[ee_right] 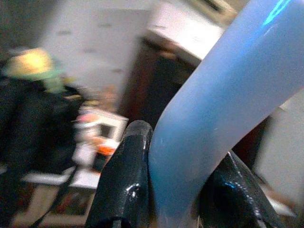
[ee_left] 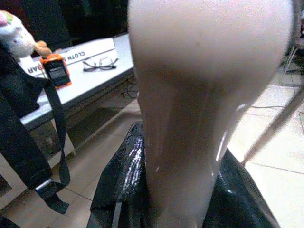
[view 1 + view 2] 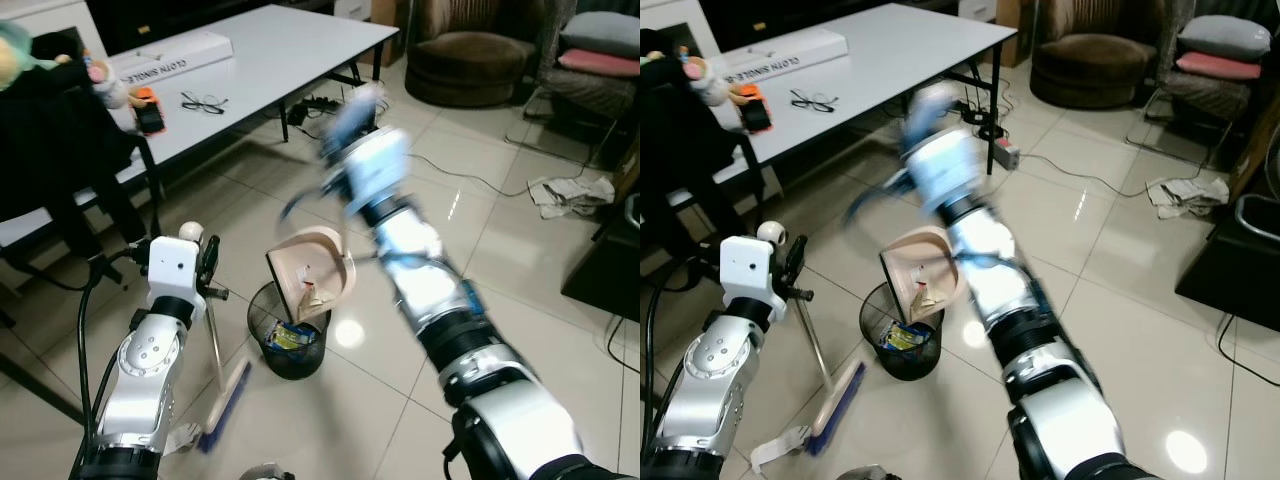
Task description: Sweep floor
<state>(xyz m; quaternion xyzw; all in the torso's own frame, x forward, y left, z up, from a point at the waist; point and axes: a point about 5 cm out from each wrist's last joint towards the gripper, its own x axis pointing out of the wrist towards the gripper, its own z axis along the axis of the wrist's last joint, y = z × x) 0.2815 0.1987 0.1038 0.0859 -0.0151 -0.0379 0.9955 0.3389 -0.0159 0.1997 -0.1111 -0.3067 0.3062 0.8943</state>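
Note:
My right gripper is shut on the curved blue handle of a beige dustpan. The pan is tipped on edge over a black mesh bin on the tiled floor, and a paper scrap lies in its mouth. Some rubbish is inside the bin. The right arm is blurred. My left gripper is shut on the cream top of a broom. The broom's thin shaft slants down to a blue brush head on the floor left of the bin.
A white table with glasses and a long box stands at the back left, a black bag on it. A brown armchair, crumpled paper, a power strip and a dark cabinet lie right.

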